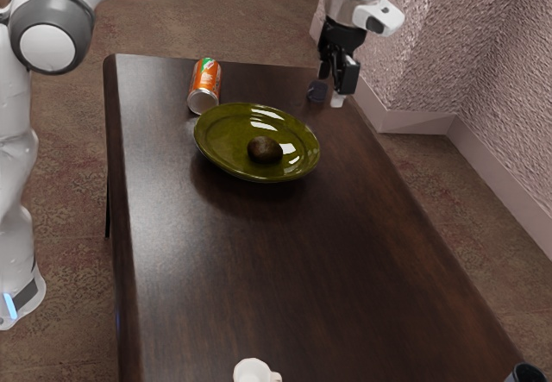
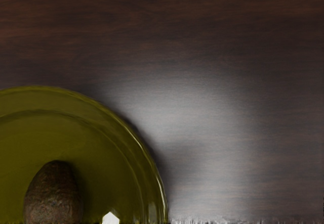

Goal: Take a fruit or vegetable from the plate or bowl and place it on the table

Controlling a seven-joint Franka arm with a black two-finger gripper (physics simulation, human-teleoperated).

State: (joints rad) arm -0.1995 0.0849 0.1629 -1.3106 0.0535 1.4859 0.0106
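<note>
The exterior view has the arm [image 1: 86,11] coming in from its upper left, with the black gripper [image 1: 336,82] hanging near the far end of the dark wooden desk [image 1: 293,270]. The gripper is released, its two fingers standing apart with nothing grasped between them. The avocado [image 1: 265,150], dark brown and rounded, rests inside the glossy olive-green plate [image 1: 217,147], toward the exterior view's right of the plate's middle. The gripper is clear of both the plate and the avocado. Just beside the plate, farther from the camera, an orange soda can [image 1: 205,78] with a green patch lies on its side, its silver end facing the camera. A small dark object [image 1: 316,91] is near the gripper by the desk's far edge; what it is I can't tell. At the near end is a white mug [image 1: 252,371], partly cut off, its handle toward the exterior view's right. Part of a dark round item [image 1: 527,375] sits in the lower right corner. A textured wall [image 1: 504,80] rises beyond the desk.

The wrist view looks down on part of the plate's curved rim and on the avocado inside it, its narrower end pointing toward the rim. Bright reflections lie on the plate and on the wood grain outside it.
</note>
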